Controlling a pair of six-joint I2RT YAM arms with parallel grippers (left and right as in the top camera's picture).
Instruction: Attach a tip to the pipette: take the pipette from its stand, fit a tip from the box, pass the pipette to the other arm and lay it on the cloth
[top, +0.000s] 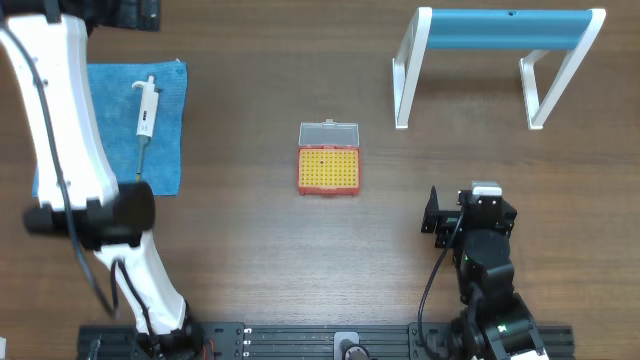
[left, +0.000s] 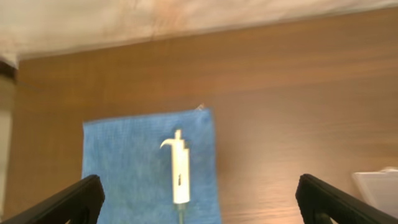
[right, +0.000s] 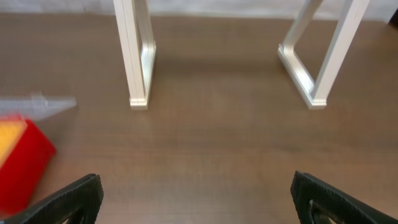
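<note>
Pipette, from above: the pipette (top: 146, 110) lies flat on the blue cloth (top: 170, 150) at the far left of the desk (top: 250, 260), with its thumb end pointing far.
Tip box, from above: the tip box (top: 328, 170) sits mid-desk with its lid folded back on the far side. It is well apart from the cloth.
Stand, from above: the stand (top: 505, 28) is at the far right, a blue bar on white legs.
Arms, from above: the left arm (top: 60, 130) rises along the cloth's left side. The right hand (top: 432, 212) is near-right of the tip box.
Left wrist view: the left hand (left: 199, 186) is spread wide and holds nothing. The pipette on the cloth lies between its fingers, farther off.
Right wrist view: the right hand is spread wide and holds nothing. It faces the stand's legs, with the red tip box off to its left.
</note>
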